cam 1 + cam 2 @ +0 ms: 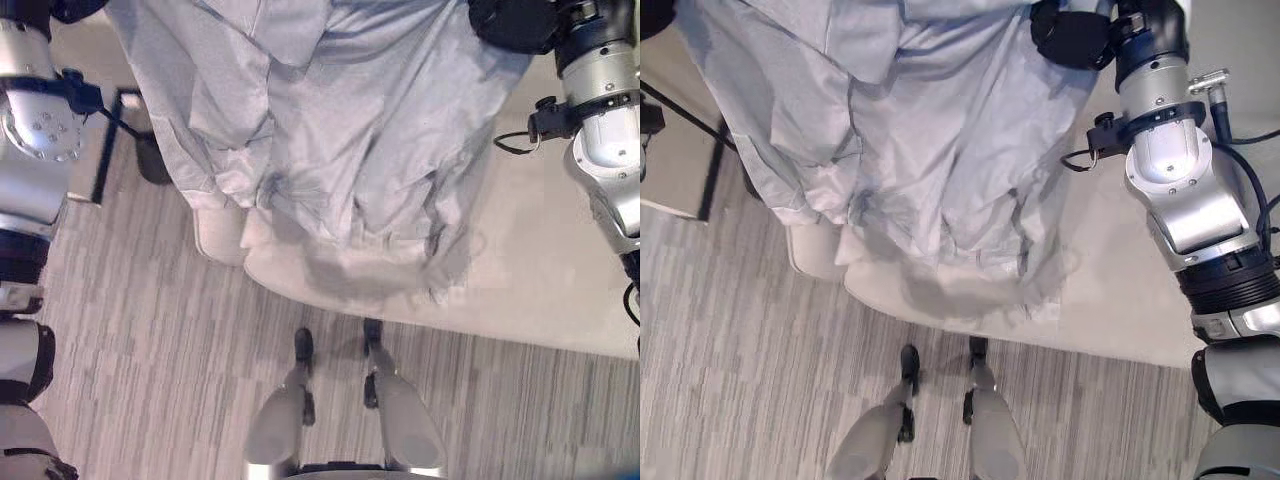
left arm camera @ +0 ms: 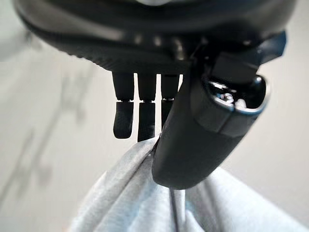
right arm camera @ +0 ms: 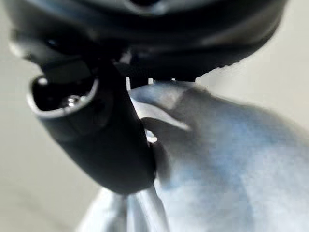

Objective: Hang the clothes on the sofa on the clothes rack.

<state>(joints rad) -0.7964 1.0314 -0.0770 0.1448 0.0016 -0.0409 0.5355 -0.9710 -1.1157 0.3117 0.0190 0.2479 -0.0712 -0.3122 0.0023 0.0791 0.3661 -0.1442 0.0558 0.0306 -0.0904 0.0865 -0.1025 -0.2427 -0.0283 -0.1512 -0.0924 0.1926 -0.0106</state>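
Observation:
A large pale blue-grey garment [image 1: 330, 130] hangs spread between my two hands, its lower folds draping down onto the front of the cream sofa [image 1: 540, 270]. In the left wrist view my left hand [image 2: 193, 135] pinches a bunched edge of the garment [image 2: 140, 203] between thumb and fingers [image 2: 140, 116]. My right hand [image 1: 1072, 36] holds the other upper corner, at the top right of the cloth. Up close, the right hand's thumb [image 3: 106, 140] presses into a fold of the garment [image 3: 231, 159].
The sofa's rounded front edge [image 1: 940, 300] runs across the middle, with striped grey carpet [image 1: 150, 340] in front of it. A black-framed pale piece of furniture [image 1: 100, 150] stands at the left, beside the sofa's end.

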